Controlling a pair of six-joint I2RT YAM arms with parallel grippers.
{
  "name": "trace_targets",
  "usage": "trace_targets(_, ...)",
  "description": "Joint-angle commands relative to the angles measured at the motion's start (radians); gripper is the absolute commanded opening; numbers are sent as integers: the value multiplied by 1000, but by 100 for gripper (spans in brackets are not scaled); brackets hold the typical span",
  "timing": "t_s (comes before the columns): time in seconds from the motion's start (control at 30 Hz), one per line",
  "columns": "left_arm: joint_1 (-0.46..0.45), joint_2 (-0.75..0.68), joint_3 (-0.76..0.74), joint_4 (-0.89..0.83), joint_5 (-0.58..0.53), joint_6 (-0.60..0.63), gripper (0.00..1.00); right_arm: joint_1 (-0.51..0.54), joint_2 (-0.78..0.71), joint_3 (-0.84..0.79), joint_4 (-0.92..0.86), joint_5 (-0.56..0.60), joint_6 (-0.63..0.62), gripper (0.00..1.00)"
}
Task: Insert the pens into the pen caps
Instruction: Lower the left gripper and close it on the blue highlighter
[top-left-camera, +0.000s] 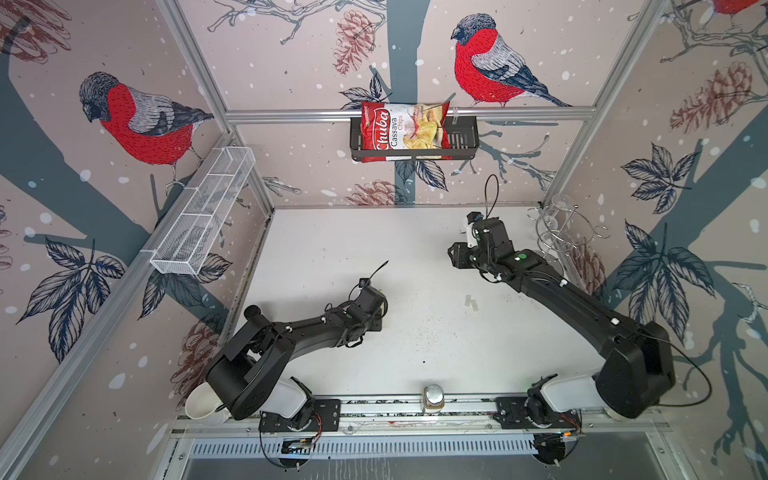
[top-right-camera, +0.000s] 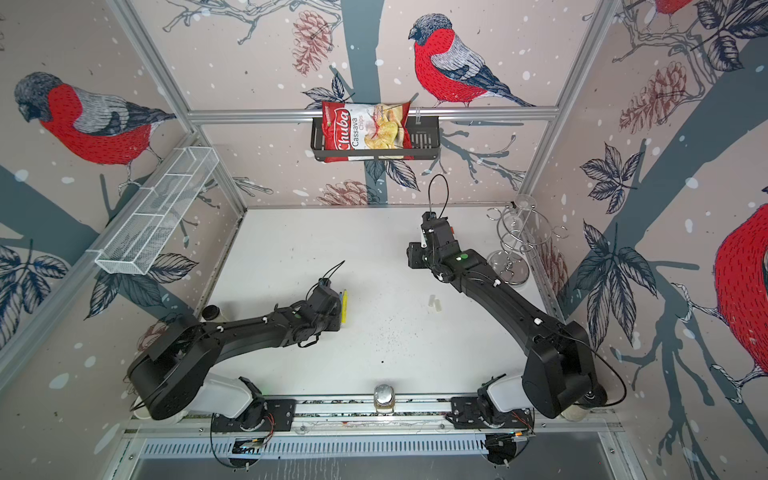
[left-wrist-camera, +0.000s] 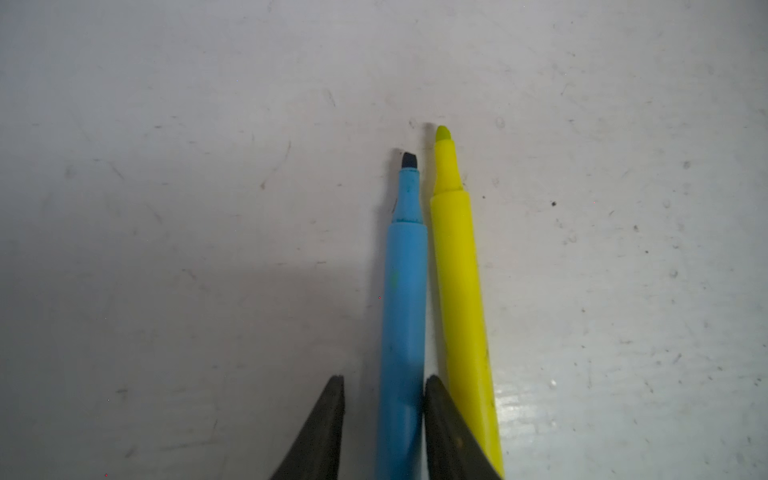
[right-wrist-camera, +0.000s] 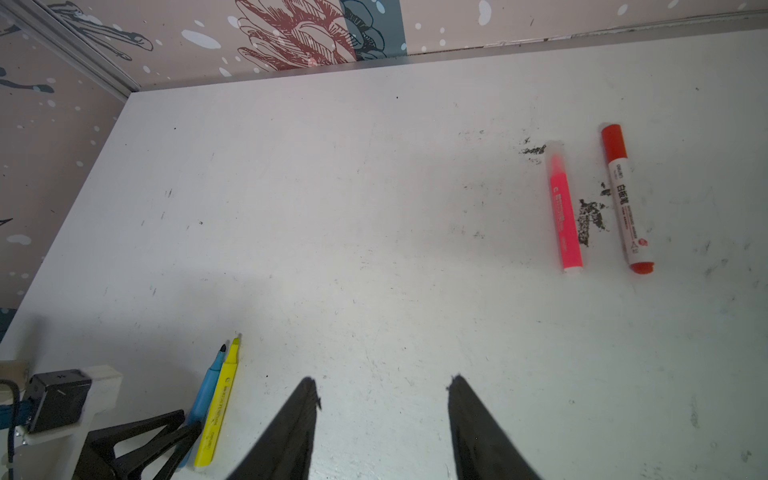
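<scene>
Left tool (left-wrist-camera: 384, 380) parted astride blue pen (left-wrist-camera: 405, 291), yellow pen (left-wrist-camera: 457, 270) just beside; my right tool (right-wrist-camera: 382, 380) parted over worktop (right-wrist-camera: 374, 208).

Both top views are bright with even light from above and lines bowed at the edges; my arms (top-left-camera: 582, 307) drop soft shadows on the table (top-left-camera: 332, 249). Left wrist view is dimmer, half the table in my shadow, glare patch just beside the yellow pen (left-wrist-camera: 457, 270), my left fingers (left-wrist-camera: 320, 432) soft and out of focus close to the lens.
</scene>
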Motion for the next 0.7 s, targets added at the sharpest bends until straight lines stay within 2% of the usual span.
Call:
trace_targets(0.0, 1, 3, 9, -36, -37, 6, 35, 0, -14, -7, 30, -7, 7, 53)
trace_targets(0.43, -21, 82, 57, -79, -23, 24, 33, -10, -39, -9, 36, -9, 13, 53)
trace_targets(0.67, -27, 100, 71, -115, -28, 31, 25, -21, -57, -14, 42, -16, 17, 53)
